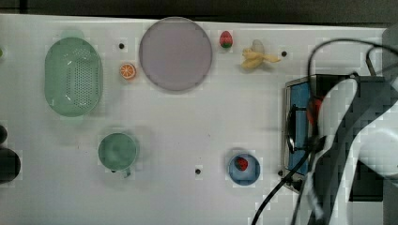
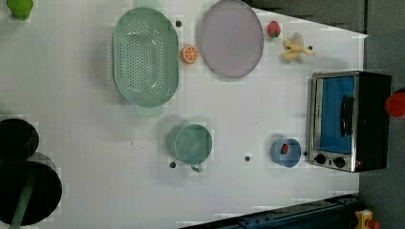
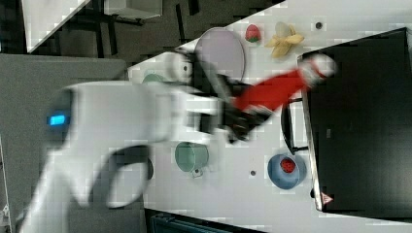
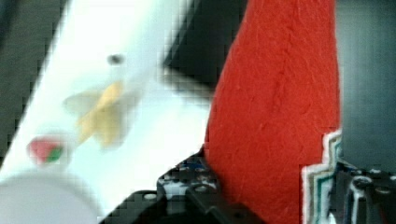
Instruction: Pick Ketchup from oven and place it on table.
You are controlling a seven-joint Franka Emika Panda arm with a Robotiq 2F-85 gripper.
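Note:
The Ketchup is a red bottle with a white cap, and my gripper is shut on its wide end. Its cap end points at the near corner of the black oven. Whether the bottle touches the oven top I cannot tell. In the wrist view the Ketchup stands close between my fingers. In the left view the Ketchup shows as a red patch past the top of the oven, whose glass door is closed. In the top view my arm covers most of the oven on the white table.
A blue bowl holding a strawberry sits just in front of the oven. Farther off lie a banana, a loose strawberry, a purple plate, an orange slice, a green colander and a green cup. Cables trail below the arm.

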